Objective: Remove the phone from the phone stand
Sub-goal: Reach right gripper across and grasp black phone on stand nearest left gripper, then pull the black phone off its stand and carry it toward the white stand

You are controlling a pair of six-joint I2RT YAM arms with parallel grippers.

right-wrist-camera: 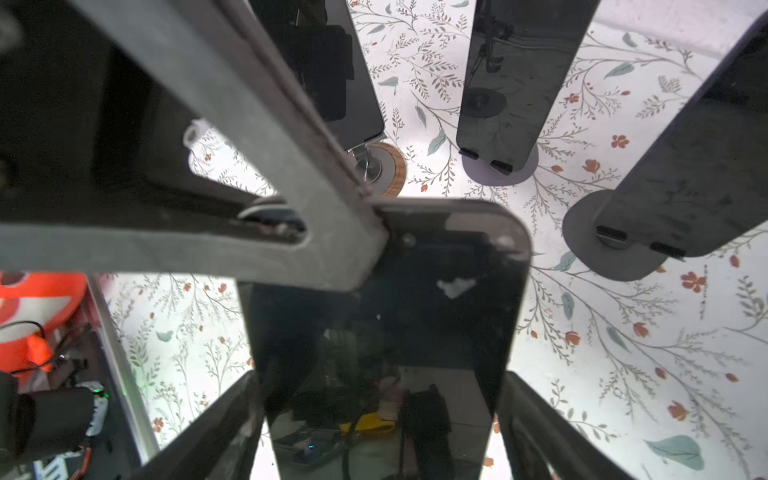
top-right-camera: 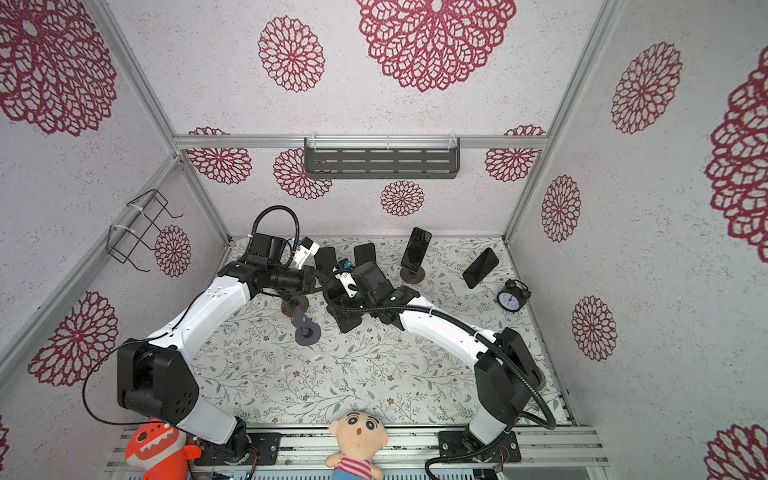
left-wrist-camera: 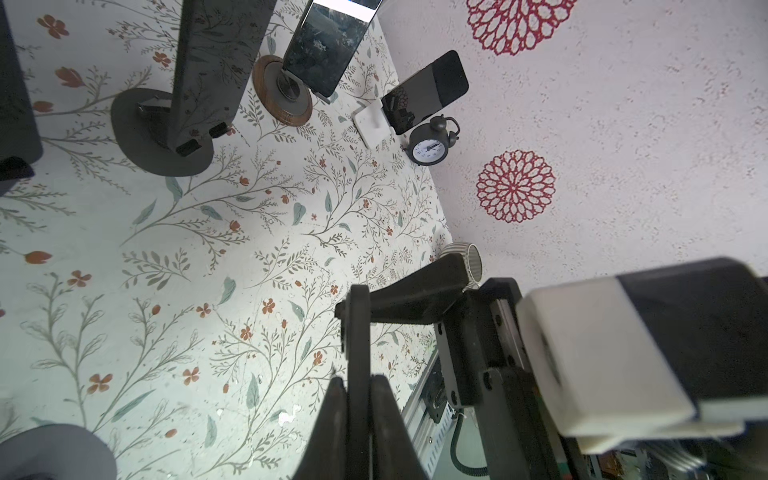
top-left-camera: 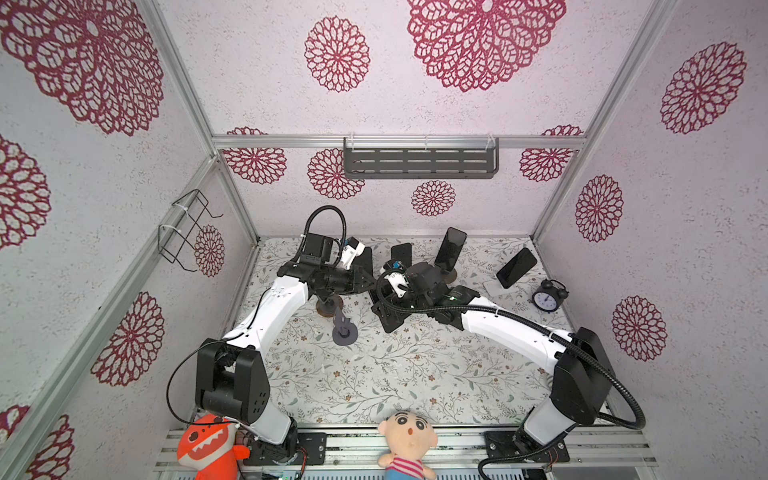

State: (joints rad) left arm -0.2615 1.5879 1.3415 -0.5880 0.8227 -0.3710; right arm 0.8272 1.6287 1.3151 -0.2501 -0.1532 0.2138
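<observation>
Right wrist view: black phone, just beside the empty grey phone stand in a top view, is pinched at one corner by the closed left gripper; the right gripper straddles it with jaws wide, contact uncertain; lift-off seems done, and the next move calls for the right gripper to close on the phone before the left lets go.

phone between right hand fingers; three standing phones beyond

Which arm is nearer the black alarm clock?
Right. The right arm passes close to the alarm clock; the left arm is on the opposite side of the table.
</observation>
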